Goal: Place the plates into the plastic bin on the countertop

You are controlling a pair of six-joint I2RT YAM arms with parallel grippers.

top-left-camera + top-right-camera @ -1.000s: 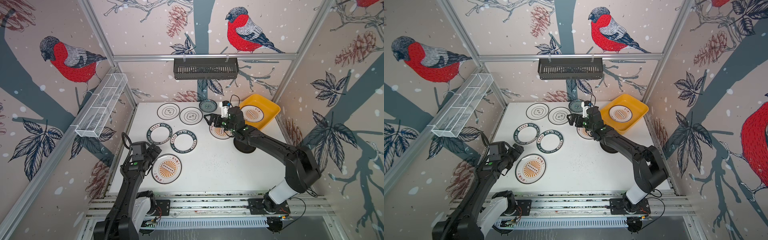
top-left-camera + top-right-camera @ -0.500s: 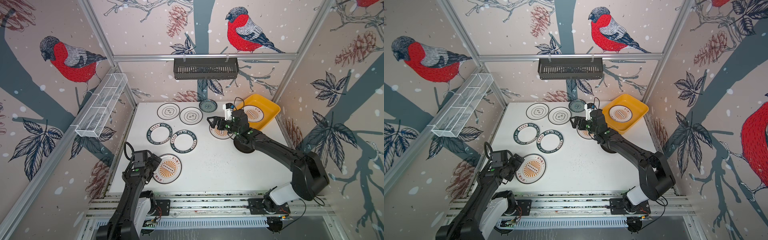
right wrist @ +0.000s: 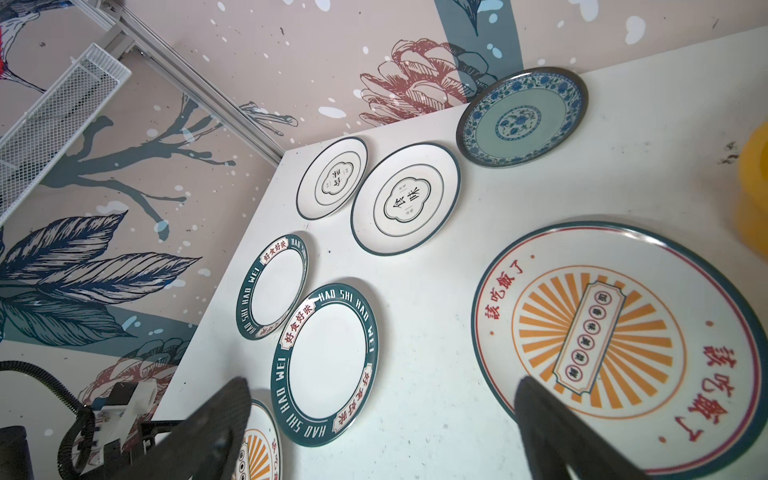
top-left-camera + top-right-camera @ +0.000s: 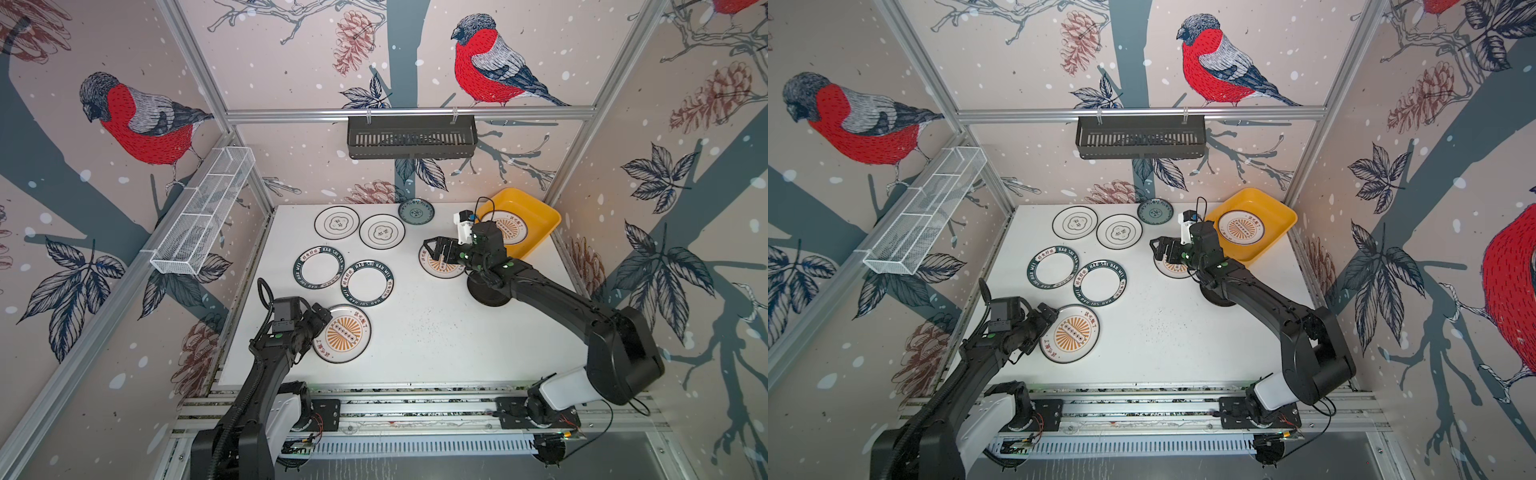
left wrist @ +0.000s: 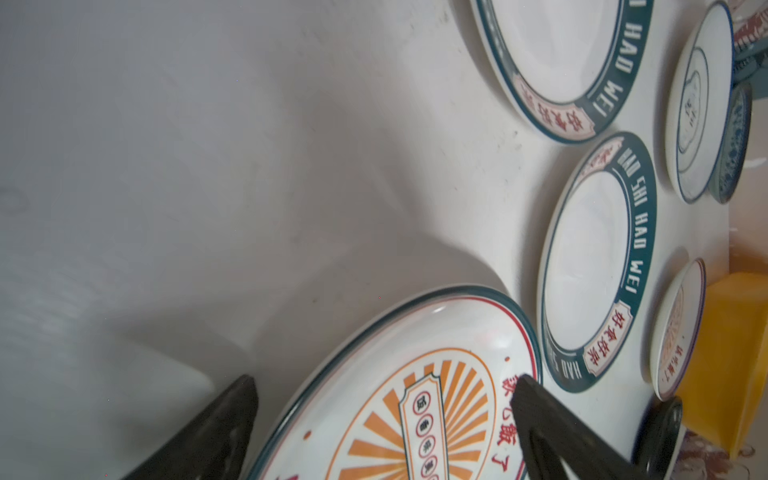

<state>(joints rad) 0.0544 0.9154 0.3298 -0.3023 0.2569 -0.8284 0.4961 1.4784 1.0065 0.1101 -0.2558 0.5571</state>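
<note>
Both grippers are wide open and carry nothing. Your left gripper (image 4: 321,321) sits low at the near-left part of the countertop (image 4: 436,332), with its jaws straddling the rim of the near sunburst plate (image 4: 344,332). The left wrist cam shows one finger outside the rim over bare top and the other over the printed face. Your right gripper (image 4: 438,248) hovers over the left edge of the middle sunburst plate (image 4: 444,269), which lies just beside the plastic bin (image 4: 544,224). I can't tell whether a finger touches that plate yet.

The bin is in the far-right corner w/ one sunburst plate (image 4: 512,227) flat inside. Everything else lies on the counter: two lettered-rim plates (image 4: 319,268), two thin-rimmed plates (image 4: 336,222), the teal plate (image 4: 416,211) and the black plate (image 4: 482,297), which is partly hidden under the right arm.

You look to be in the approach-to-grasp step, i.e. early in the job. Next you probably need to drop each gripper so one finger gets under the lip — then pinch the rim, lift w/ a tilt, and carry.

The right side is the short trip. The left plate is well apart from the bin, so plan a long reach or a pass-over, and don't let the arms cross paths.
</note>
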